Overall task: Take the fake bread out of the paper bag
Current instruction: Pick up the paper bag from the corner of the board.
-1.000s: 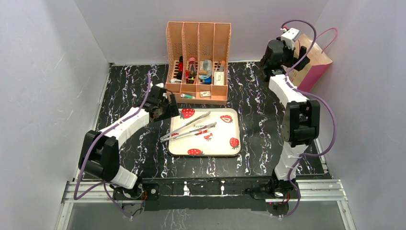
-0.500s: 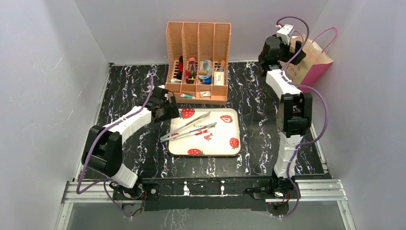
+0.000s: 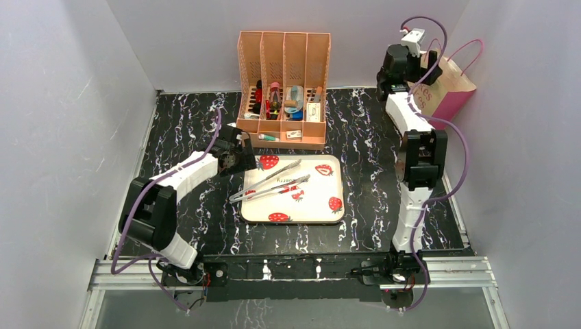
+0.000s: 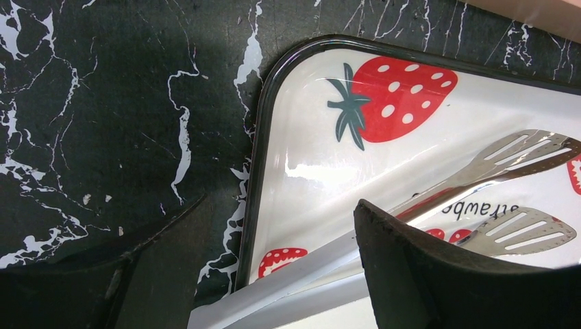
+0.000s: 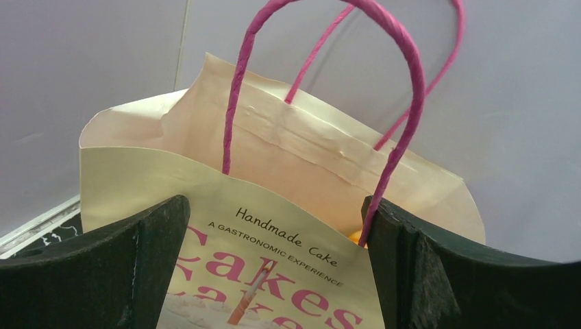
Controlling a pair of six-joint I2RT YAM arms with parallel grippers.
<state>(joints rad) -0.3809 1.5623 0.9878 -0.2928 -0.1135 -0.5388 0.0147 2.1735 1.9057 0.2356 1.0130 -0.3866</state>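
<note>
The paper bag [image 3: 450,92] stands at the far right corner against the wall. In the right wrist view its tan face with "Cakes" lettering [image 5: 274,226] and its pink cord handles [image 5: 404,103] fill the frame. A small orange sliver of fake bread [image 5: 355,238] shows inside its mouth, and the rest is hidden. My right gripper [image 5: 277,274] is open and level with the bag's top edge, with a finger on each side of the front face. My left gripper [image 4: 274,274] is open and empty, low over the left rear corner of the strawberry tray [image 4: 259,157].
One pair of metal tongs [image 3: 270,181] lies on the tray [image 3: 337,205] in the middle of the table. A peach plastic organiser [image 3: 283,62] filled with small items stands at the back centre. Grey walls close in the left, back and right sides.
My right arm has lowered slightly and swung closer to the top of the bag. My left gripper has stayed at the tray's corner while its elbow has shifted a little.
</note>
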